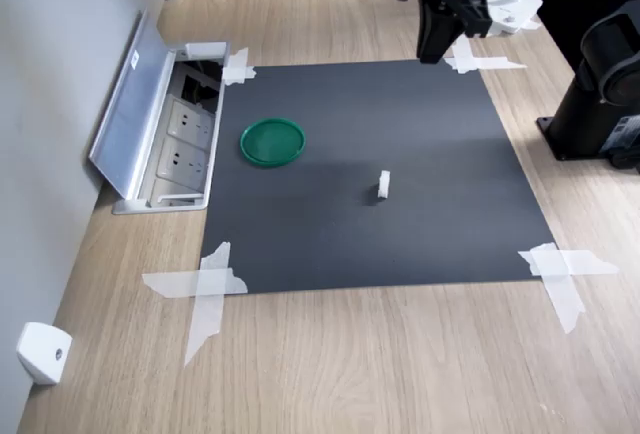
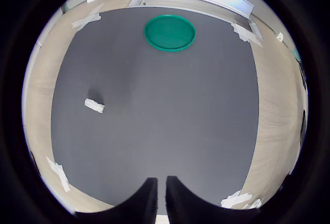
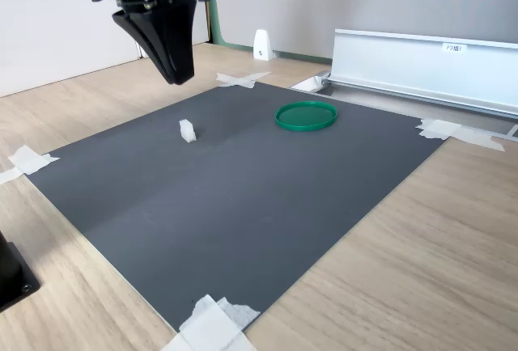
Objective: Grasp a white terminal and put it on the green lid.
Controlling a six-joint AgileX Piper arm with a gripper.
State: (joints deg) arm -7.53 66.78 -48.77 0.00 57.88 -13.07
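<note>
Light wood-grain tabletop [image 1: 400, 354] carries a dark grey rectangular mat [image 1: 400, 164], taped down at its corners with white tape strips [image 1: 205, 289]. On the mat lies the flat round green plastic lid [image 1: 273, 141] with a low raised rim; its inside is bare. An open metal floor-socket box [image 1: 185, 149] sits beside the mat at the first exterior view's left. The black gripper [image 3: 174, 72] hangs above the mat, pointing downward, touching nothing; in the wrist view its fingers [image 2: 147, 198] stand nearly together with only a thin slit between them, holding nothing. The tiny white rectangular plastic terminal [image 1: 383, 185] stands on the mat, well apart from the lid, towards the first exterior view's right.
</note>
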